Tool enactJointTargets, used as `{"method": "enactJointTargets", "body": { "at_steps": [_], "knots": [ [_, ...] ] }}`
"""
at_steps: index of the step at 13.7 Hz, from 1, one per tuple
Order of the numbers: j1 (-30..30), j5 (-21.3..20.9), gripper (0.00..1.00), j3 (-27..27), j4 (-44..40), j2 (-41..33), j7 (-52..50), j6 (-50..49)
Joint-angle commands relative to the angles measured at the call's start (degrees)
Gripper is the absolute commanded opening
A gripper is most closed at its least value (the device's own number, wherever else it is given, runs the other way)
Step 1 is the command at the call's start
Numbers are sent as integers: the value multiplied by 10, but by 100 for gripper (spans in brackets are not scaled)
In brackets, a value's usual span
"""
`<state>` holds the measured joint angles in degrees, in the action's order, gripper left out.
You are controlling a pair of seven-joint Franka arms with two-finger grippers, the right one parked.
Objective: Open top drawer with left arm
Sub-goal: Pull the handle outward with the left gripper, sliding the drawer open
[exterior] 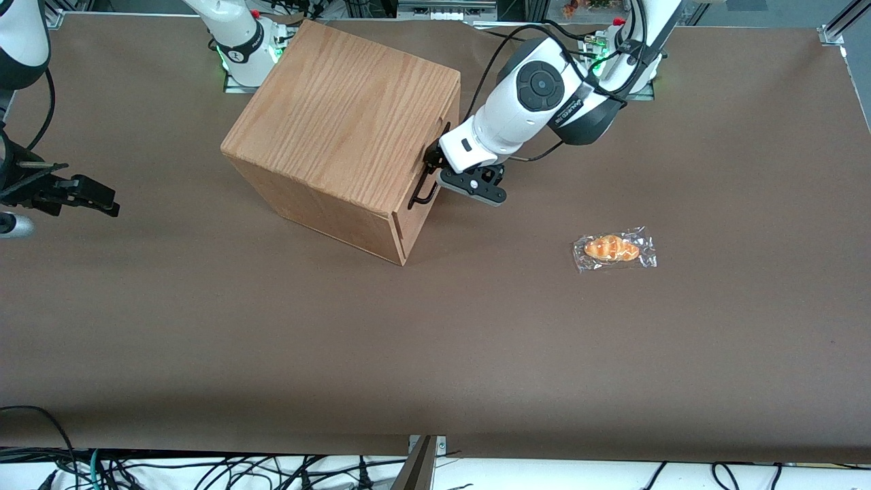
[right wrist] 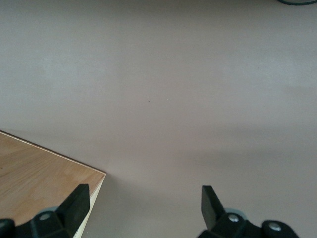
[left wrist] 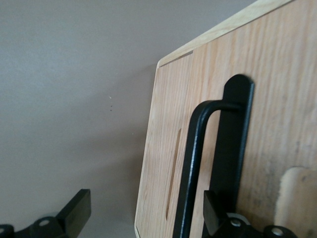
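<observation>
Step in hand: approach to the handle (exterior: 423,190) of the top drawer (exterior: 416,221); grasp not yet made, pull not yet begun.

Position of parts:
- Top drawer seated shut in the wooden box (exterior: 340,122), front panel flush with the box edge and facing the working arm's end of the table (exterior: 476,340).
- Left arm (exterior: 537,88) reaching low across to that panel, gripper (exterior: 433,162) right at the handle, about level with its middle.

Jaw state, wrist view: spread wide, gripping nothing. Handle wire (left wrist: 190,163) between the two fingers, close beside one fingertip (left wrist: 213,210) and well apart from the other. Contact with that near finger possibly present, not confirmable from this angle.

Next move, as judged:
1. Close the gripper (left wrist: 143,208) on the wire until firmly pinched.
2. Draw straight back, square to the drawer front (left wrist: 277,74), away from the box.
3. Keep the pull level; expect sideways drag to bind the drawer or shift the box.

Wrapped bread packet (exterior: 614,250) lying nearer the front camera, well apart from the pull path.
</observation>
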<state>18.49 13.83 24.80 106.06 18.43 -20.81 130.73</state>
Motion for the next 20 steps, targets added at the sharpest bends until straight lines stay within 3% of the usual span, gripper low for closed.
{"method": "enactJointTargets", "body": {
  "at_steps": [1, 5, 8, 11, 20],
  "knots": [
    [-1, 0, 100, 1, 20, -8, 12, 8],
    [-11, -26, 100, -3, 20, -10, 20, 2],
    [-21, -69, 100, -5, 20, -12, 20, -16],
    [-41, -78, 100, -5, 20, -25, 25, -49],
    [-115, -81, 100, -19, 20, -41, 171, -99]
  ]
}}
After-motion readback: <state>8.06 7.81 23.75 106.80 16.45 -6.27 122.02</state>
